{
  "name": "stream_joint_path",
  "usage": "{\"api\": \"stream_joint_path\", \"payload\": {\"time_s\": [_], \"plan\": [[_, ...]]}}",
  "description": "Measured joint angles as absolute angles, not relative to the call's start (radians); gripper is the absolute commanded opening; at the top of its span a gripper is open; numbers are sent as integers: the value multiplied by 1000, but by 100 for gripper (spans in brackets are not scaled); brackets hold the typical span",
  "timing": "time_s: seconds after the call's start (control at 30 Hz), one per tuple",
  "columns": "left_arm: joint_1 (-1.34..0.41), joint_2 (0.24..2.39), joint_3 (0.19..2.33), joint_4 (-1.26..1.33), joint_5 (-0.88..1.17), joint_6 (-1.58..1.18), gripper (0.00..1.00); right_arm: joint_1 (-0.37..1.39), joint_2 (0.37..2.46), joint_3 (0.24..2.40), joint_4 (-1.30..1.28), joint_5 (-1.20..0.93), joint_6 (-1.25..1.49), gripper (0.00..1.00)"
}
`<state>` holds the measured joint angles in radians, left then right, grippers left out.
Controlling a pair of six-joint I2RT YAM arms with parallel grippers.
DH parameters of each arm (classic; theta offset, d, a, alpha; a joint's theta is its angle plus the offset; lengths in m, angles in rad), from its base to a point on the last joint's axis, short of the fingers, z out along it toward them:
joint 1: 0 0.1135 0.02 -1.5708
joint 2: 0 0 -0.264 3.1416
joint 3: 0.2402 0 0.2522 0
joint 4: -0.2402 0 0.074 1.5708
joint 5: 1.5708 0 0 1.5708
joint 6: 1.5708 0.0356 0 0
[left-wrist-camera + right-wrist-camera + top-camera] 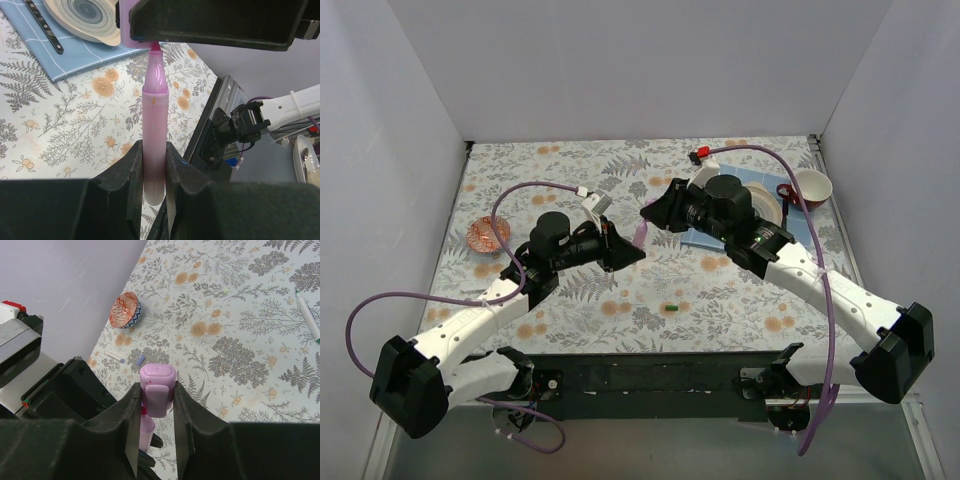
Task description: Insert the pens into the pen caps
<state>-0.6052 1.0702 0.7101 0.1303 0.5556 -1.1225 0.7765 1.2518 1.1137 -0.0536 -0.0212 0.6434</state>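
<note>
Floral surface (620, 290): most of the task is judged undone. The left end effector (154, 170) is pinched on the pink pen (154, 115) and the right end effector (157, 405) on the lilac cap (157, 380). Both are held mid-air at centre, with the tip placed at the cap mouth, not seated. The whitish pen (308, 315) and the green cap (672, 307), near centre, are seen lying apart, uncapped. No writing can be read.

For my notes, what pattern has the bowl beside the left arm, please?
The bowl: orange-red with blue zigzags; right wrist view.
</note>
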Motion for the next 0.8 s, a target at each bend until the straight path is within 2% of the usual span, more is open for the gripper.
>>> {"api": "stream_joint_path", "payload": {"time_s": [0.33,0.8], "plan": [[-605,1069,708,119,553,-1116,0,804,1251,1100,-36,40,656,1],[-605,1065,707,135,553,-1101,0,825,1251,1197,-115,104,646,1]]}}
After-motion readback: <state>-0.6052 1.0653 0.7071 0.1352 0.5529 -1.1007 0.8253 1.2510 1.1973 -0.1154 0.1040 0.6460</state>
